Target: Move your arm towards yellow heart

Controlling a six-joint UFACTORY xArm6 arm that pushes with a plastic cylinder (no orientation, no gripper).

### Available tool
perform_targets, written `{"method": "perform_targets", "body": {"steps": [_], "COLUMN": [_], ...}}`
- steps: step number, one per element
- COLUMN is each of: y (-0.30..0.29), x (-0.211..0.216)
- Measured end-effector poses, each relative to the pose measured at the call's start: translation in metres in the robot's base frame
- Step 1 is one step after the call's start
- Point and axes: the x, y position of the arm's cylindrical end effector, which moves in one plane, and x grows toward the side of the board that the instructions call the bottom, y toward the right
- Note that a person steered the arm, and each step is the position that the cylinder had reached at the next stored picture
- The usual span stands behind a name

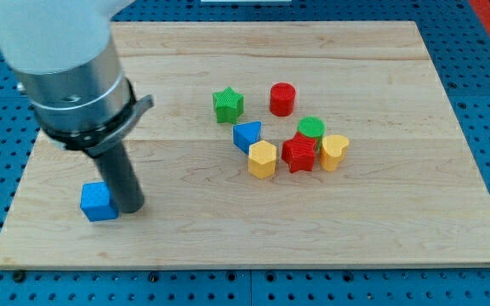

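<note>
Item: my tip [128, 206], a bare rod with no jaws to spread or pinch, rests on the table [381, 229] touching the blue cube [99, 202] at the view's lower left. Target: yellow heart [334, 151], well apart to the view's right, just beside the red star [299, 153] in the cluster, so my path should probably run rightward below the yellow hexagon [262, 159].

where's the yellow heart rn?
The yellow heart sits right of the board's centre, touching the red star, just below the green cylinder; my tip is far left.
</note>
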Motion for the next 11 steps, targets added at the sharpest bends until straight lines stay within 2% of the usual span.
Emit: {"method": "perform_targets", "body": {"steps": [1, 2, 4, 5, 6, 7, 8, 9, 10, 11], "y": [-0.045, -0.063, 0.008, 0.090, 0.209, 0.319, 0.354, 0.331, 0.234, 0.140], "x": [0.000, 0.006, -0.001, 0.026, 0.024, 0.003, -0.040, -0.085, -0.096, -0.088]}}
